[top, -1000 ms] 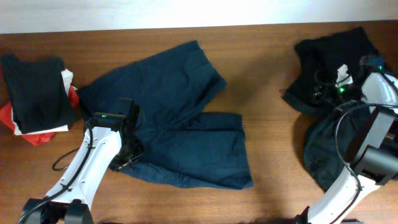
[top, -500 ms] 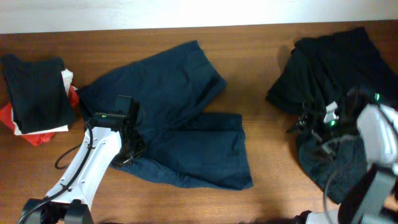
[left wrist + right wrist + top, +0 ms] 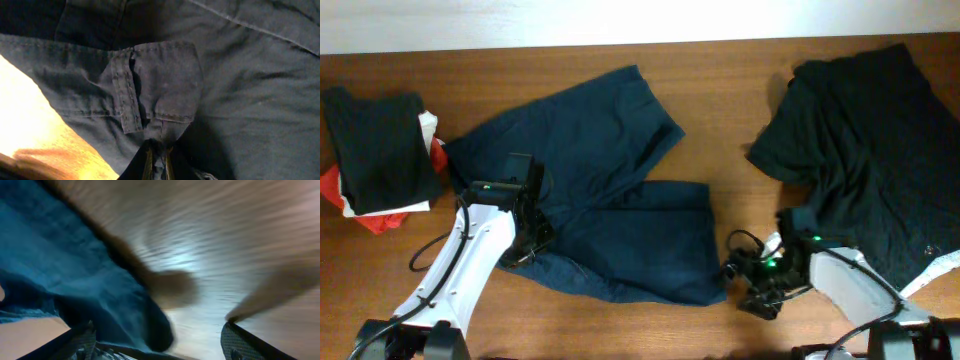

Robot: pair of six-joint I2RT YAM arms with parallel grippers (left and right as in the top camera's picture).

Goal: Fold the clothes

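Scene: a pair of navy shorts (image 3: 610, 190) lies spread open at the middle of a wooden table (image 3: 740, 90), with two robot arms working its opposite ends.
Shorts: the waistband sits at the left; one leg angles up and to the right, the other runs straight right along the near side, so the long axis goes left to right.
Left gripper (image 3: 525, 238): holding the waistband edge raised above the table; the wrist view shows its fingers (image 3: 149, 159) drawn together with a fold of cloth pinched between them.
Right gripper (image 3: 752, 285): low over bare wood just beside the hem of the near leg, to its right; its fingers (image 3: 82, 341) stand wide apart, holding nothing, though the wrist view is blurred.
Key relation: the hem lies to the left of the right gripper, which is much the nearer arm to it; a fold would likely carry that end leftward towards the held waistband.
Also on the table: a loose heap of black clothes (image 3: 860, 150) at far right, and a folded stack (image 3: 375, 150) at far left.
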